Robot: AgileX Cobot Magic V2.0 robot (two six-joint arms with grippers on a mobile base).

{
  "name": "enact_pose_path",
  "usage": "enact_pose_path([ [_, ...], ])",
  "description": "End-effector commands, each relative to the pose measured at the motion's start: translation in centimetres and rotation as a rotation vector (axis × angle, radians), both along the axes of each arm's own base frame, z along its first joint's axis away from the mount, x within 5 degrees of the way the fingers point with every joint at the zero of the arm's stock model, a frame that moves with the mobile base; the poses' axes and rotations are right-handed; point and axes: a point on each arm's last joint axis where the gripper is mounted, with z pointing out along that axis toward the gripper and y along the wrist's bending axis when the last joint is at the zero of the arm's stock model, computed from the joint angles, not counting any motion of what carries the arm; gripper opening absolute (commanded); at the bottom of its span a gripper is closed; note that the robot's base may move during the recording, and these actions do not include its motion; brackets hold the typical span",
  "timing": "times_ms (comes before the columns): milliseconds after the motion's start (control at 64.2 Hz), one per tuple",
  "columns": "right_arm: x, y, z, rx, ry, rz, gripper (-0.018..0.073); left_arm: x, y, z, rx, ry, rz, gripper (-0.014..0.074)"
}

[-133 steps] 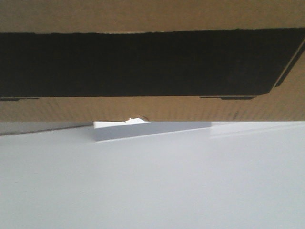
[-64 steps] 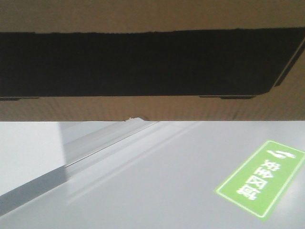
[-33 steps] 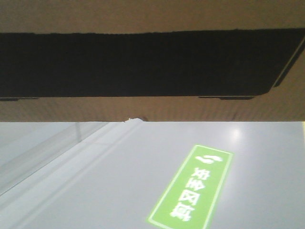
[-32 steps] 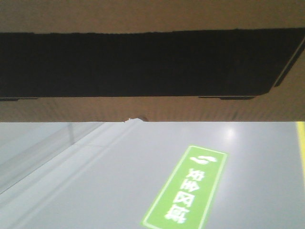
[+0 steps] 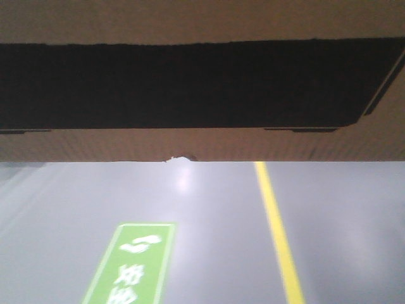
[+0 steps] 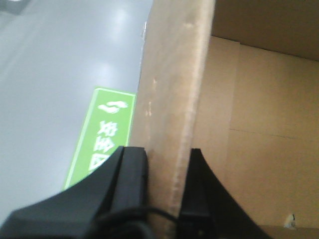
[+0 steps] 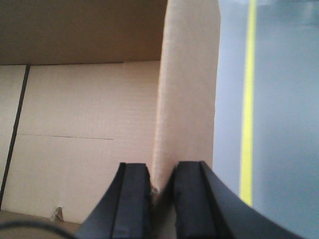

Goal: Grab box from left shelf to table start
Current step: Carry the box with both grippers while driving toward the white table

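The brown cardboard box fills the top half of the front view, its black printed panel across it and a small torn notch on its bottom edge. It hangs above the grey floor. My left gripper is shut on the box's left wall, one finger outside and one inside. My right gripper is shut on the box's right wall in the same way. The box's inside looks empty. The left shelf and the table are out of view.
Below the box lies glossy grey floor. A green floor sign with white footprints and characters is at the lower left and also shows in the left wrist view. A yellow floor line runs at the right and shows in the right wrist view.
The white surface and its edge have slid out of view. The green floor sign has moved from right to left, and a yellow line has come in. The box keeps its place in the view.
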Motion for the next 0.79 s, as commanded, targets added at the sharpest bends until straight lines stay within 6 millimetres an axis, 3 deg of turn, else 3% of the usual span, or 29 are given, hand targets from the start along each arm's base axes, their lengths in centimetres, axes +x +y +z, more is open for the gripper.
enact_pose_path([
  [0,0.39,-0.78,1.52,-0.054,-0.126,-0.08,0.0055,-0.56,0.01,3.18,-0.123,-0.242,-0.008,-0.0102],
  [779,0.39,-0.77,1.5,-0.053,-0.124,-0.079,0.0055,-0.56,0.01,3.18,-0.123,-0.242,-0.008,-0.0102],
])
